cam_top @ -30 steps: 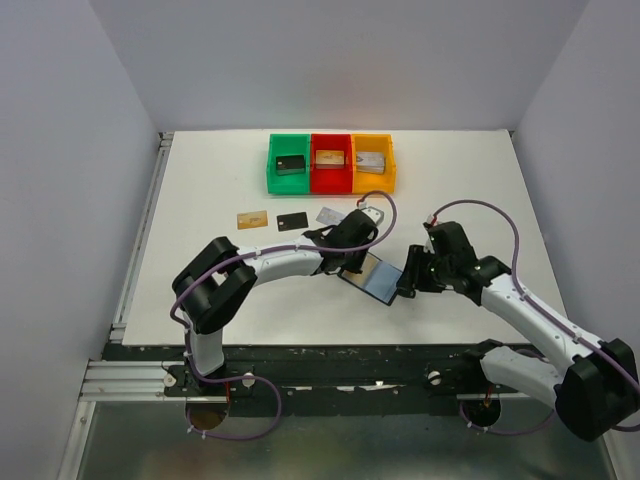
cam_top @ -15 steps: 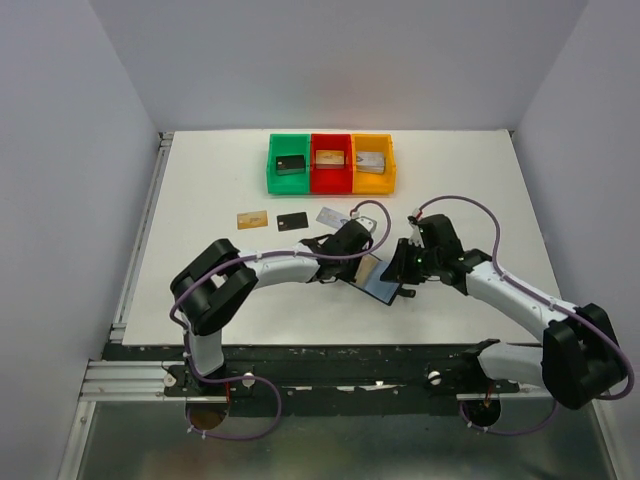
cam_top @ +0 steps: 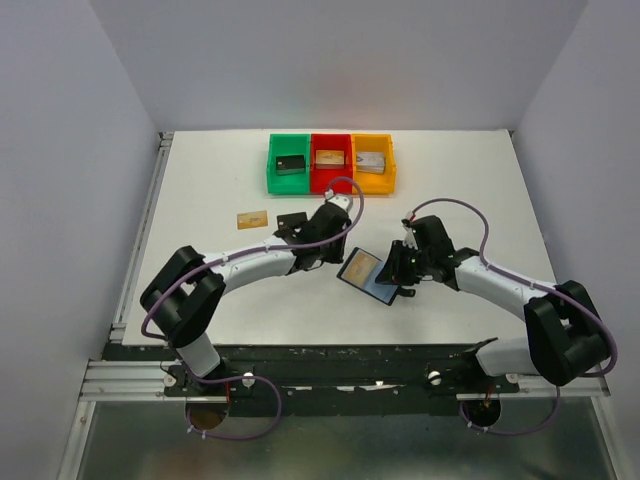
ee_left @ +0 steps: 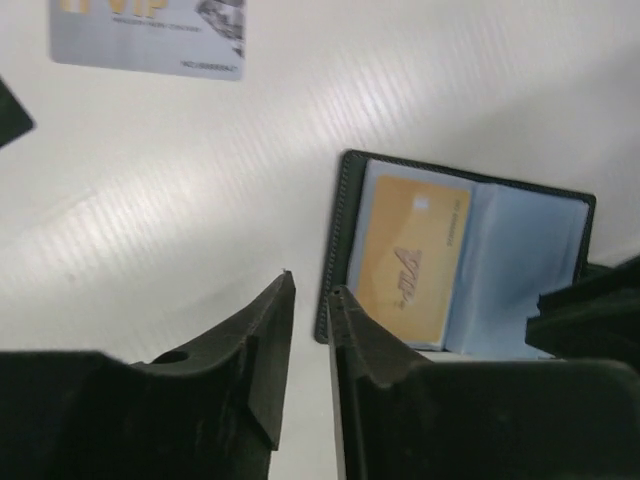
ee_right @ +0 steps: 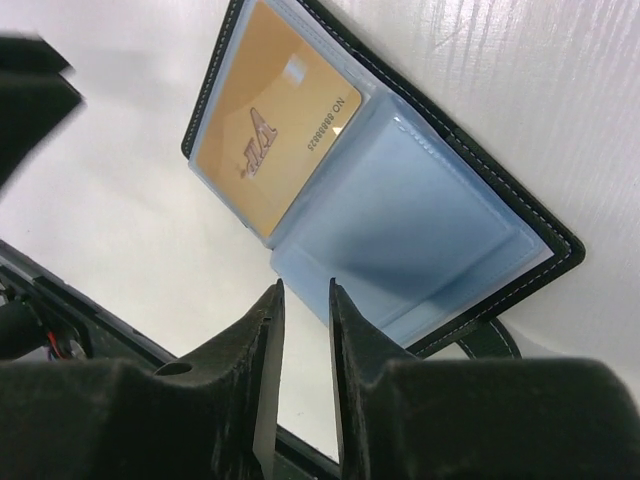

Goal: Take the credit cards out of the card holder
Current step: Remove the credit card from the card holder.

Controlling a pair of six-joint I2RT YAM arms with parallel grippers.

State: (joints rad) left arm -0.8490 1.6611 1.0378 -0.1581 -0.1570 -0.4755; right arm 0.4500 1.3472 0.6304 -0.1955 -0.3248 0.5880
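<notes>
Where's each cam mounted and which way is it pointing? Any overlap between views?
Top external: above and behind the arms, looking down over the table; both arms, the left gripper and the right gripper show.
Left wrist: on the left arm, looking past its own gripper at the card holder and a silver-grey card.
Right wrist: on the right arm, looking past its own gripper, close on the holder.
Shared: all three show the open holder; both wrist views show the tan-gold card in it.
</notes>
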